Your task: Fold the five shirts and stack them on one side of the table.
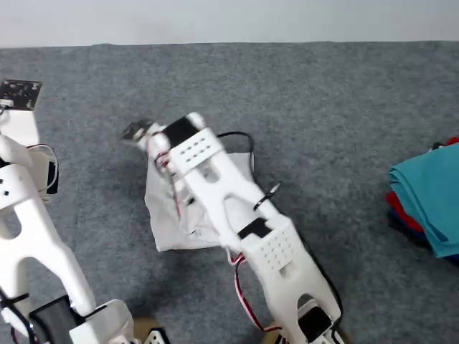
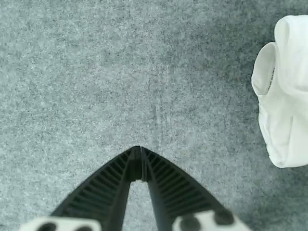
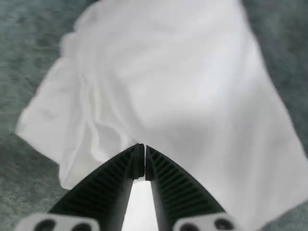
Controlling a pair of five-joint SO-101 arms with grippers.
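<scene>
A white shirt (image 1: pixel 172 222) lies partly folded on the grey carpet near the middle of the table, under the right arm. My right gripper (image 3: pixel 139 147) is shut at the shirt (image 3: pixel 183 86), and creases in the cloth run up to its tips. In the high view this gripper (image 1: pixel 141 132) is over the shirt's left-middle part. My left gripper (image 2: pixel 140 150) is shut with nothing in it, over bare carpet. The white shirt (image 2: pixel 284 91) lies off to one side of it. A stack of folded shirts (image 1: pixel 430 204), teal on top of red and dark blue, sits at the table's right edge.
The left arm (image 1: pixel 29 215) stands at the table's left side with a small circuit board (image 1: pixel 20 93) beside it. Grey carpet (image 1: pixel 323 115) covers the table, with open room between the white shirt and the stack.
</scene>
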